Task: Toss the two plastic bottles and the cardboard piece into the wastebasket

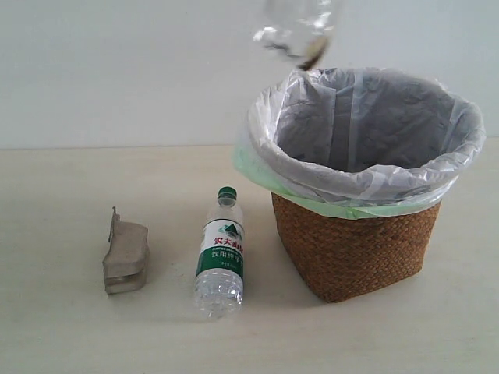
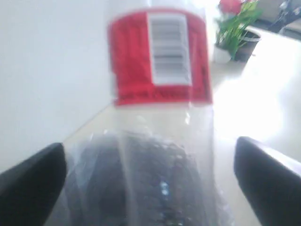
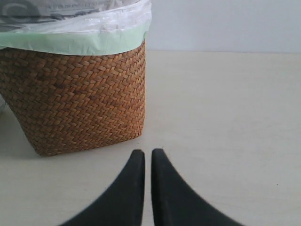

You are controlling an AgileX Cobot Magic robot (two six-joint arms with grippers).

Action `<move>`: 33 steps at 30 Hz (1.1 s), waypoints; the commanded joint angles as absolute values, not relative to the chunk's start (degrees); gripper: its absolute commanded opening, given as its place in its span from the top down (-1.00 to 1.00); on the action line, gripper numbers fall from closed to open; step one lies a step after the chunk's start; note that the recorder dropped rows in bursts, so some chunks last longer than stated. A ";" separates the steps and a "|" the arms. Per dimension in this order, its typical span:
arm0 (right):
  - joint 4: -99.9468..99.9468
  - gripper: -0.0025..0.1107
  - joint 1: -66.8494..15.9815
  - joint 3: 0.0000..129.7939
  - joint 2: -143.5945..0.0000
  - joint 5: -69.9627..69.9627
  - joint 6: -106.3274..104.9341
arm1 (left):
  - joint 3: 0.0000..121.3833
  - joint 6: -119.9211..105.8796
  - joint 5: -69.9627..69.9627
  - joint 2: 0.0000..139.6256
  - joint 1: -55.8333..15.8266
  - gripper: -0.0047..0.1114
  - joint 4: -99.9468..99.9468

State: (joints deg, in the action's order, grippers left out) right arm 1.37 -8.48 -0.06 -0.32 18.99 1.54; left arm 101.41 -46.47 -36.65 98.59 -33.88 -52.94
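Lying on the table [image 1: 62, 335] at the far left, the cardboard [image 1: 125, 261] is folded flat, its long axis running roughly 12 to 6 o'clock in the exterior view. At its 3 o'clock, near but apart, the green bottle [image 1: 221, 253] lies on its side. Its long axis also runs 12 to 6, with the cap toward 12 and the base toward 6. At the green bottle's 3 o'clock, close by, the basket [image 1: 355, 253] stands upright with its bag folded over the rim.

Above that rim, at the basket's 11 o'clock, the red bottle [image 1: 296, 31] is in the air and blurred. Its dark cap points down toward about 5 o'clock, and its body runs up out of frame. The left wrist view shows this bottle lengthwise between the two spread fingers [image 2: 33, 188] of the left gripper [image 2: 150, 188]; whether they press on it I cannot tell. A plant [image 2: 235, 28] stands far behind.

The right gripper [image 3: 147, 157] is low over the table, its fingers all but together and pinching nothing, with the basket near ahead.
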 commanded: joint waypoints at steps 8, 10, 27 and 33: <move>1.83 0.91 -8.55 0.00 0.00 18.45 1.31 | 105.56 -16.04 -36.69 102.69 -34.91 -0.83 -11.21; 1.83 0.91 -8.55 0.00 0.00 18.45 1.31 | 105.56 -16.04 -36.87 102.73 -34.91 -0.73 -10.91; 1.83 0.91 -8.55 0.00 0.00 18.45 1.31 | 105.56 -13.25 -44.48 102.61 -31.13 0.58 -1.01; 1.83 0.91 -8.55 0.00 0.00 18.45 1.31 | 105.46 -13.28 -46.70 102.01 -29.70 0.85 -0.89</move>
State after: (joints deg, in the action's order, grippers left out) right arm 1.37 -8.48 -0.06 -0.32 18.99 1.54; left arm 105.16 -14.13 -45.90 103.03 -29.87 -0.97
